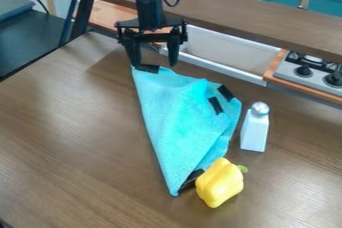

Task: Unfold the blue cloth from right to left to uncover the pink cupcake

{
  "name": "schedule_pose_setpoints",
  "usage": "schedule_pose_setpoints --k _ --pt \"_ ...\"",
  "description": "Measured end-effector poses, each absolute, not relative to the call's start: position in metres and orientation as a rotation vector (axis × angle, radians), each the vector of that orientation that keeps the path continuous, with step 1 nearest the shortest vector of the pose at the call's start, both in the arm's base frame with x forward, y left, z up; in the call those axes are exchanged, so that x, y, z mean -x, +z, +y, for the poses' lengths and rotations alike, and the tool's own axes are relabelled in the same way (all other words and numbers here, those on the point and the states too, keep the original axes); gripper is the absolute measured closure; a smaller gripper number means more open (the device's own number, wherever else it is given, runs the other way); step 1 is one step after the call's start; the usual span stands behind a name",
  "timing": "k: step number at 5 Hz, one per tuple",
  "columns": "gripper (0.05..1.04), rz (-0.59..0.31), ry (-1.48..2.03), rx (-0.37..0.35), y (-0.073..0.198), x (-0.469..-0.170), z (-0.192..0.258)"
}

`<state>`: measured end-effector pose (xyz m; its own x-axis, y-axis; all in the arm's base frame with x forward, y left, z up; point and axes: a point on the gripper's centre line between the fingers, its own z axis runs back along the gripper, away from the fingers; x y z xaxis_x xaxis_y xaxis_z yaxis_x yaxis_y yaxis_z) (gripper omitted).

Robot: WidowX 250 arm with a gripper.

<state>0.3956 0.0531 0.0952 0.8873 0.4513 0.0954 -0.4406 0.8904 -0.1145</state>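
the black arm (148, 4) comes down from the top edge and hangs nearly straight, its tool (155, 66) pointing downward at the top corner of the blue cloth (184, 122), with the two fingers (174, 52) spread apart and nothing clenched between them. the cloth lies on the brown counter (73, 137), narrowing to a point at its lower end, and bears dark patches near its corners. a yellow pepper (220, 182) lies right by that lower end, and a white shaker (254, 131) with a silvery top stands upright beside the cloth's right edge.
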Motion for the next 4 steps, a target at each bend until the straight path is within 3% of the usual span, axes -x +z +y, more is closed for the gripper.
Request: schedule_pose_setpoints --k 2,4 --pt "0.084 -0.068 0.428 0.082 0.082 -0.398 0.030" --pt "0.084 -0.088 0.361 0.008 0.081 -0.401 -0.006"
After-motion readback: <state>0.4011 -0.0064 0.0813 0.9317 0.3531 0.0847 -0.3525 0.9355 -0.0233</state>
